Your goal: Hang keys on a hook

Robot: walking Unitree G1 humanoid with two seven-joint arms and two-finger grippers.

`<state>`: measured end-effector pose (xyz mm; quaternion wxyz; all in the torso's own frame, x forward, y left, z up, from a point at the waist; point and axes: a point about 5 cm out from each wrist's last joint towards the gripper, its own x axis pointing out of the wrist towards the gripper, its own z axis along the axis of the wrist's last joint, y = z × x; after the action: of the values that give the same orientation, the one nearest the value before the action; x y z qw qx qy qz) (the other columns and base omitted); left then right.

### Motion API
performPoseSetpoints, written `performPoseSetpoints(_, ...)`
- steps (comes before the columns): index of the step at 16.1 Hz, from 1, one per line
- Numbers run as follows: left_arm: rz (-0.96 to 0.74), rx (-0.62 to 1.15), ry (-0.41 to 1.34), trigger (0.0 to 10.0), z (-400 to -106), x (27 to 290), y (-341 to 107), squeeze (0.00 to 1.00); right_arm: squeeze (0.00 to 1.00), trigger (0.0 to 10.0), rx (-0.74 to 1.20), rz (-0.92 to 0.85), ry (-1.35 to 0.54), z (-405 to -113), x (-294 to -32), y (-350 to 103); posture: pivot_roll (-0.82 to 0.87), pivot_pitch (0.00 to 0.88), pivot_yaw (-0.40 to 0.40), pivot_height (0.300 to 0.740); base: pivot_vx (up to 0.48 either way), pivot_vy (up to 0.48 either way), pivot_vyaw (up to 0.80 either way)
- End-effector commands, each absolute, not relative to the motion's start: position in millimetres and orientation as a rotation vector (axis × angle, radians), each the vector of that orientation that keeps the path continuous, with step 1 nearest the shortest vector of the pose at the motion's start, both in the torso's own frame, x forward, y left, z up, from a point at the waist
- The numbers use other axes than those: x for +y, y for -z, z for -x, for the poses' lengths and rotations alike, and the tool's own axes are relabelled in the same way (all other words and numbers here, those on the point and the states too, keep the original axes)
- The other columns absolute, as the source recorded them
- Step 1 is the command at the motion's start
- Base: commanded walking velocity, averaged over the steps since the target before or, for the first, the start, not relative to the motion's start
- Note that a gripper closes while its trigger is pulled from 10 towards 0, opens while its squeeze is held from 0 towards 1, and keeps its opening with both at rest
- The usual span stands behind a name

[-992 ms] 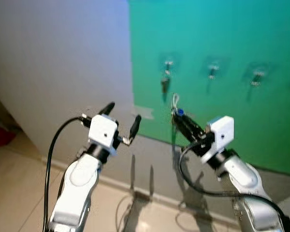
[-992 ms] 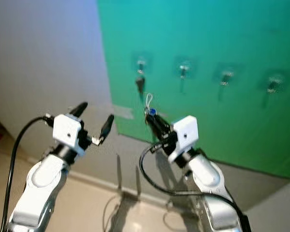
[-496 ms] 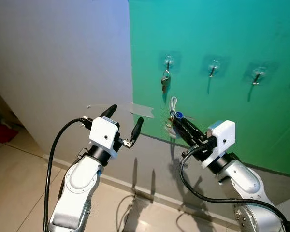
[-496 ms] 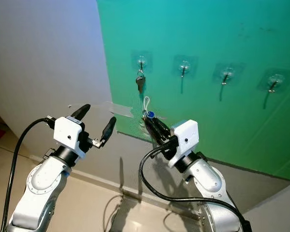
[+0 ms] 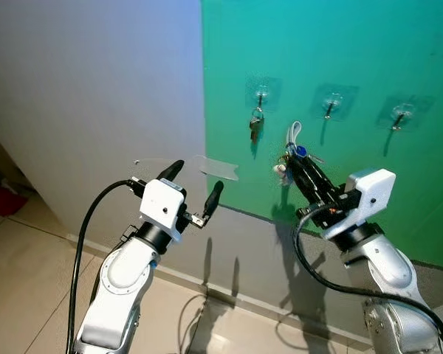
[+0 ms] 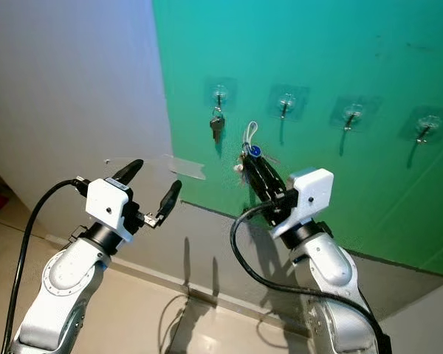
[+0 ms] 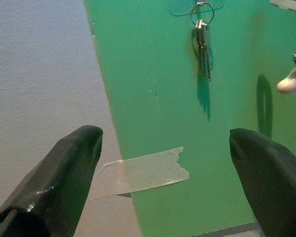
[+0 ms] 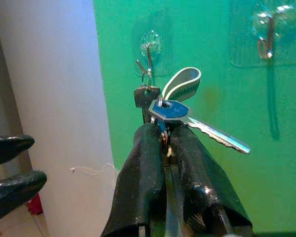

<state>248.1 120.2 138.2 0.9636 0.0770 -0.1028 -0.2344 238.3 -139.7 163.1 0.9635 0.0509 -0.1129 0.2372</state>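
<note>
While approaching: right gripper (image 5: 298, 164) clenched on key bunch (image 8: 180, 109), loop up to catch free hook (image 5: 328, 109)
Left gripper (image 5: 191, 189): fingers spread, idle

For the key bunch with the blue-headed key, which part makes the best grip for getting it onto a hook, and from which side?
Grip low, at the ring under the blue key head, as the right gripper does now, coming from below and in front of the green board. That leaves the pale loop of the key bunch standing free above the fingers, ready to slip over the second hook.

Clear tape strip (image 7: 140, 174), perhaps peeling
</note>
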Motion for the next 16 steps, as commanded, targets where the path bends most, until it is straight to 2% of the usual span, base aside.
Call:
performPoseSetpoints(1,-0.173,-0.235,0.493,10.0,-247.4,117.8,-143.9,0.0,0.0,10.0,-0.272,-0.116,-0.478,-236.2,-141.1,-171.7,-0.02,0.0,0.02,0.74,0.0,-0.341,0.0)
performPoseSetpoints(7,-0.171,-0.24,0.496,10.0,-248.7,116.9,-145.0,0.0,0.0,10.0,-0.275,-0.119,-0.568,-228.8,-128.3,-174.3,-0.03,0.0,0.025,0.74,0.0,-0.41,0.0)
performPoseSetpoints(9,-0.082,-0.21,0.497,10.0,-248.5,119.4,-145.1,0.0,0.0,10.0,-0.274,-0.121,-0.587,-228.0,-126.2,-174.8,-0.02,0.0,0.021,0.74,0.0,0.24,0.0)
performPoseSetpoints(11,-0.094,-0.214,0.495,10.0,-248.5,119.8,-145.7,0.0,0.0,10.0,-0.272,-0.123,-0.602,-227.0,-124.2,-174.8,-0.02,0.0,0.02,0.74,0.0,0.48,0.0)
performPoseSetpoints(16,-0.105,-0.214,0.488,10.0,-248.2,122.0,-146.8,0.0,0.0,10.0,-0.276,-0.13,-0.642,-224.9,-118.5,-176.6,-0.02,0.0,0.021,0.74,0.0,0.0,0.0)
